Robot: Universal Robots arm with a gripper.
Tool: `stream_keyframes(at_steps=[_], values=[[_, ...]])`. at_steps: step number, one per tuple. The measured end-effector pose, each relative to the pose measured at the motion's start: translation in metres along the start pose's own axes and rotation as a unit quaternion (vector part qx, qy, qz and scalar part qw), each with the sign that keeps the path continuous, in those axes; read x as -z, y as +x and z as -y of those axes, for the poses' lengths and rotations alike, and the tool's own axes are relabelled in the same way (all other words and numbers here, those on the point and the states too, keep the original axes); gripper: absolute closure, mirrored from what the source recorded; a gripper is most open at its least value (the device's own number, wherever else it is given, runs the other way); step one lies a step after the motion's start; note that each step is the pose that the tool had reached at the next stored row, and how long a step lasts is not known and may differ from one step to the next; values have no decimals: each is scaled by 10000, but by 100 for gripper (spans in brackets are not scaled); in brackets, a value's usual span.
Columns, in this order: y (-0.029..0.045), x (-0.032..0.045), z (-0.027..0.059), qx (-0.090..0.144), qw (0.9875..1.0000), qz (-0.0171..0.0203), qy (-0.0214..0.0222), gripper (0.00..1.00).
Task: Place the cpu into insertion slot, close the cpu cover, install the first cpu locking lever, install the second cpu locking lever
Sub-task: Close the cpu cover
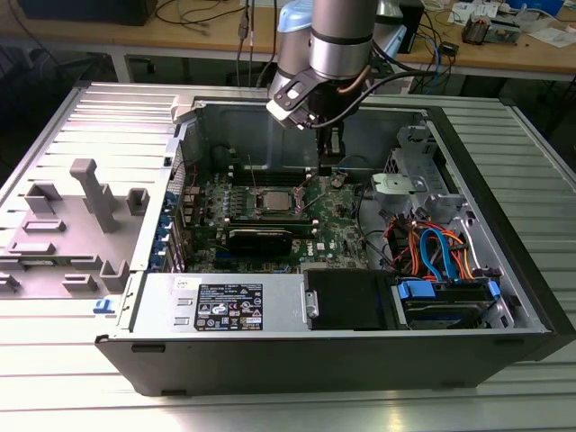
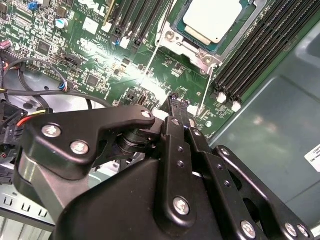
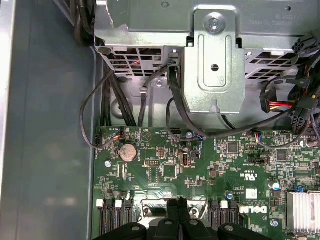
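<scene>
Silvery cpu (image 2: 215, 19) seated in insertion slot (image 2: 172, 36), second wrist view

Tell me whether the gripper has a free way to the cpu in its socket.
Probably yes. The gripper hangs inside the open case, close beside the cpu, which lies top-up in the insertion slot. Nothing stands over it; only low memory slots run alongside.

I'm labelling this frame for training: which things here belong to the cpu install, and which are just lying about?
Job: cpu, cpu cover, wire locking levers, gripper.
Lying about: memory slots, coin cell battery, drive cage, power supply, grey fixture blocks beside the case.
</scene>
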State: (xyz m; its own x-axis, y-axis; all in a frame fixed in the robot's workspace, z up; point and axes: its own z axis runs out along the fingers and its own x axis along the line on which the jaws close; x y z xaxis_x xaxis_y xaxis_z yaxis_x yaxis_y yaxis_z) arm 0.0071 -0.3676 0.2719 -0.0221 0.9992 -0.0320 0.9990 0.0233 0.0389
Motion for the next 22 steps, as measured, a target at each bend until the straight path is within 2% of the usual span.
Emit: stream_keyframes(at_steps=[15,22], values=[[-1,-3,-31,0,10000,0,0,89],[-2,-20,-129,0,10000,0,0,89]])
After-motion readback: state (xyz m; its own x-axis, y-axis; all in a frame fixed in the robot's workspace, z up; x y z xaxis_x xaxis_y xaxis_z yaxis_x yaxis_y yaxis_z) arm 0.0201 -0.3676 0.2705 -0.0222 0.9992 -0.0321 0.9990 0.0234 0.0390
